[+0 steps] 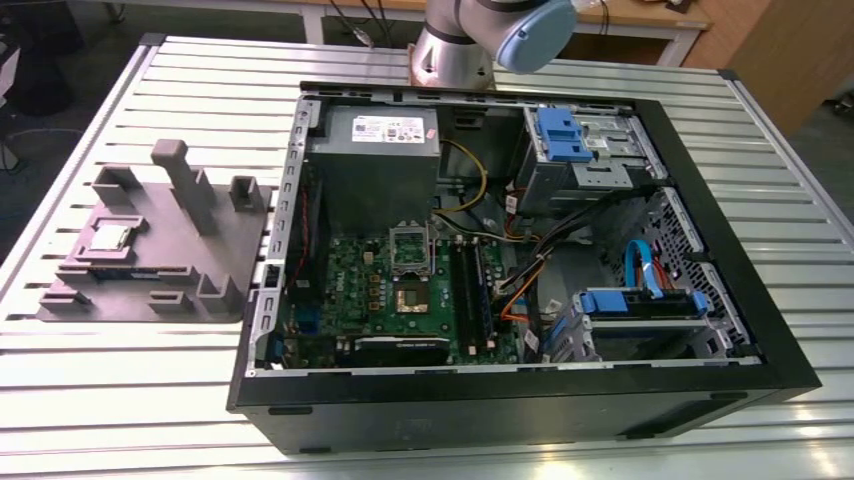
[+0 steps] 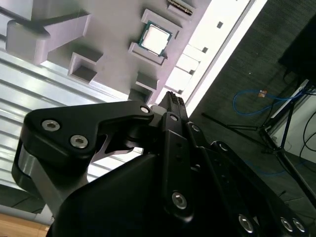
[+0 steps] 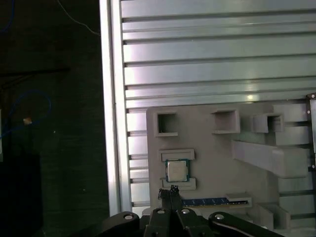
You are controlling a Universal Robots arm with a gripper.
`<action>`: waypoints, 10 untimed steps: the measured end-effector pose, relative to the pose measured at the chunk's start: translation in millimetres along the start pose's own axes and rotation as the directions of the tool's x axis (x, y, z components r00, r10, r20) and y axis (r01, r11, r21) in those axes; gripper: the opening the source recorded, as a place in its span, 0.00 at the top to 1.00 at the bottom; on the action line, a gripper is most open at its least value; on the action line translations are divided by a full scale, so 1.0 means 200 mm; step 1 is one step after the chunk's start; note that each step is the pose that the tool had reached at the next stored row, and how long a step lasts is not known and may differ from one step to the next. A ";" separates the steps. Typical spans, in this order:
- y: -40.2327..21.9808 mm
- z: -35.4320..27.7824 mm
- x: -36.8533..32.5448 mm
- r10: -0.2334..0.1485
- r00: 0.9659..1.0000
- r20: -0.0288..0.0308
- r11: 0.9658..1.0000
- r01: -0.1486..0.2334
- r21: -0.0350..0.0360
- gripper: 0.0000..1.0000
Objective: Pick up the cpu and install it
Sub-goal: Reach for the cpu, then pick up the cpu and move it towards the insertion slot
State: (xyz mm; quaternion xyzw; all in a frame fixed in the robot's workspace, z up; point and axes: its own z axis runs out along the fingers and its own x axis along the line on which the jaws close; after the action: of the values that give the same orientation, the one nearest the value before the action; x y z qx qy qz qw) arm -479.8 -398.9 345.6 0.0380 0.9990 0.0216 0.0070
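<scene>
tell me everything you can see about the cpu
The cpu is a small flat square chip with a silvery metal top and a thin greenish border. It lies flat, top up, in a shallow seat of the grey holder block, bracketed by raised lips on two opposite sides. The block sits on the slatted table, to the exterior view's left of the open computer case. Nothing grips the chip: the gripper hangs clear of it, shut and empty.
</scene>
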 end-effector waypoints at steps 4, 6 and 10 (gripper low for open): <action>-0.003 0.003 0.037 0.000 1.000 0.000 1.000 0.000 0.000 0.90; -0.003 0.004 0.039 0.000 1.000 0.000 1.000 0.000 0.000 0.90; -0.004 0.004 0.048 0.000 1.000 0.000 1.000 0.000 0.000 0.90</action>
State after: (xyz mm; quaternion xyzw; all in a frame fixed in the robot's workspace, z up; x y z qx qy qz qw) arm -489.4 -399.0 344.6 0.0380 0.9990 0.0216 0.0070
